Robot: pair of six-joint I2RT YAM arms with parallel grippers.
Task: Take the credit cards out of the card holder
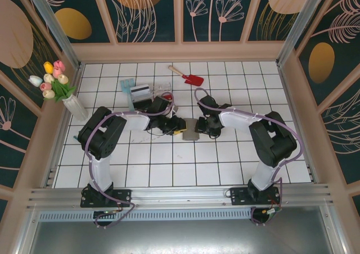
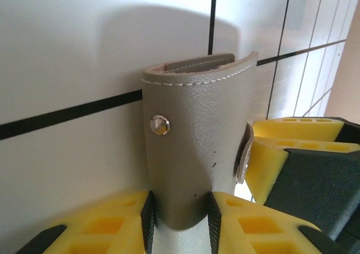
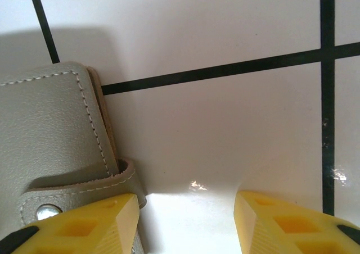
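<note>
**Soft wallet on slick tiles**

The card holder lies well to the arms' side of the red shovel. The left gripper pinches its folded edge; the right gripper stands open beside it. It looks light, floppy and likely to slide, so better pinned at a stitched edge

L hand clamped, R hand open, arms angled inward

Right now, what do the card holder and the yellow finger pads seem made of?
Card holder: grey leather or faux leather, judging by matte pebbled grain and pale edge stitching; its snap looks like shiny metal. Finger pads: matte yellow with moulded recesses, probably plastic or firm rubber, unclear which.
</note>
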